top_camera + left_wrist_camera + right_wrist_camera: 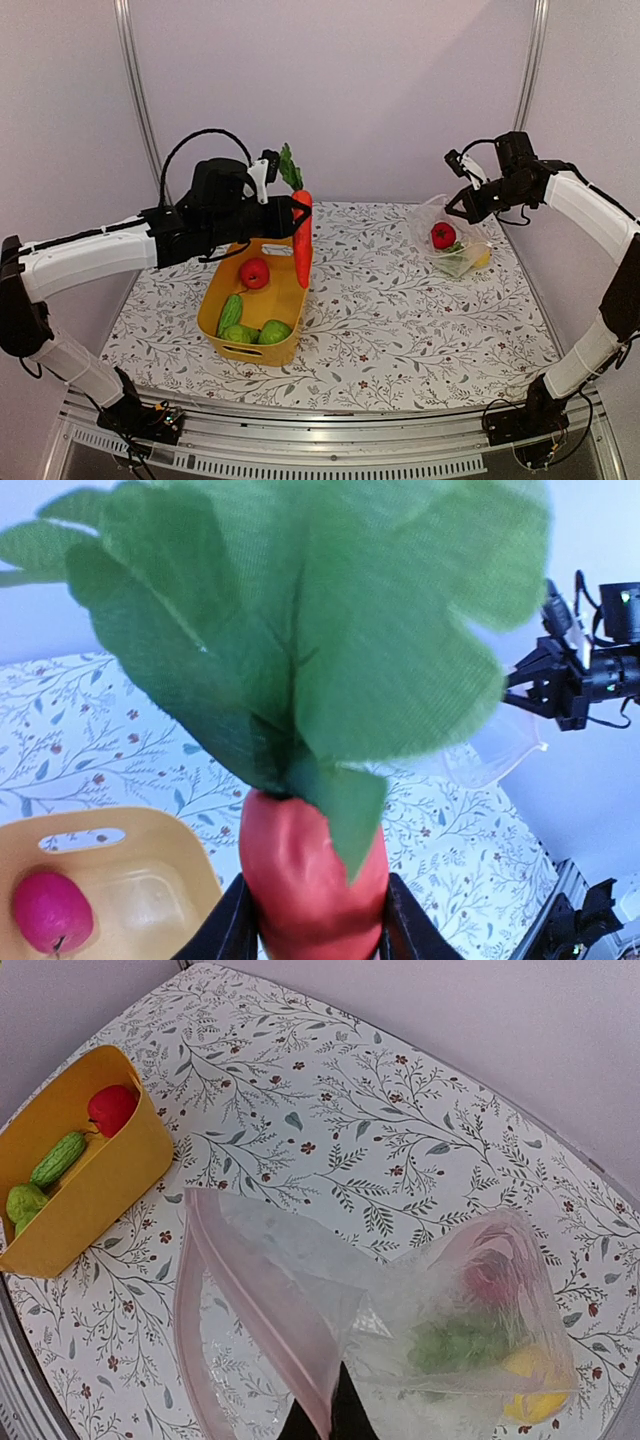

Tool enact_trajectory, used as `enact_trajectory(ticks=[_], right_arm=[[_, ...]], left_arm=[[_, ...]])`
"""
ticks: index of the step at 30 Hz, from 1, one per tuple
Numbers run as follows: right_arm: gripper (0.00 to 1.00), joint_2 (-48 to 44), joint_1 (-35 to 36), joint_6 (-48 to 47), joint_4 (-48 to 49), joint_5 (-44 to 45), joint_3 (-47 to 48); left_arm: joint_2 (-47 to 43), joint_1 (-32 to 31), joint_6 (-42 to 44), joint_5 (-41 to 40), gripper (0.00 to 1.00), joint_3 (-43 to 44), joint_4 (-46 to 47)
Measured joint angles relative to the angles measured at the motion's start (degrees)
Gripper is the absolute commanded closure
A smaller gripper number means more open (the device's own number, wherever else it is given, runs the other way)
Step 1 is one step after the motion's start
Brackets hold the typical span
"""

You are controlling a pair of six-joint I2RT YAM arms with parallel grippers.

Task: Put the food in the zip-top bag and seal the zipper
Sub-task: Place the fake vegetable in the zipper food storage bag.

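Observation:
My left gripper (297, 215) is shut on an orange carrot (302, 242) with a green leafy top (300, 630), holding it upright in the air above the yellow basket (218, 303); the black fingers (232, 925) press both sides of the carrot (315, 875). At the far right the clear zip-top bag (440, 222) hangs lifted, with my right gripper (462, 207) shut on its mouth edge. The pinkish zipper (255, 1295) runs along the gaping mouth. Inside the bag (400, 1310) lie a red tomato (443, 236), something green (460, 1345) and a yellow lemon (530, 1370).
In the basket (100, 1190) lie a red apple (254, 273), a cucumber (230, 313) and green limes (273, 331). The flowered tablecloth (380, 310) covers the table between basket and bag. Metal frame posts stand at the back corners.

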Motion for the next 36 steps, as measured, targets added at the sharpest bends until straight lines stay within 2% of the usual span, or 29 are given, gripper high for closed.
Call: enact_trajectory(ticks=[7,15,25,36], right_arm=[[1.0,0.0,1.4,0.0,-1.4,0.1,1.7],[1.0,0.0,4.0,0.0,-2.7,0.4,3.3],[1.0,0.0,5.1,0.2,-5.5,-1.0,6.7],[1.0,0.8,5.7,1.4,-6.6,-3.3,7.2]], left_arm=[[3.0,-7.7,3.1,-0.3,0.88,0.0,19.5],[13.7,-14.8,9.6,-2.0,0.9,3.5,39.8],[24.5,-17.0,16.5,-9.4,0.91,8.4,59.5],[36.6,-18.1,24.3,-17.0,0.87,17.6,72.6]])
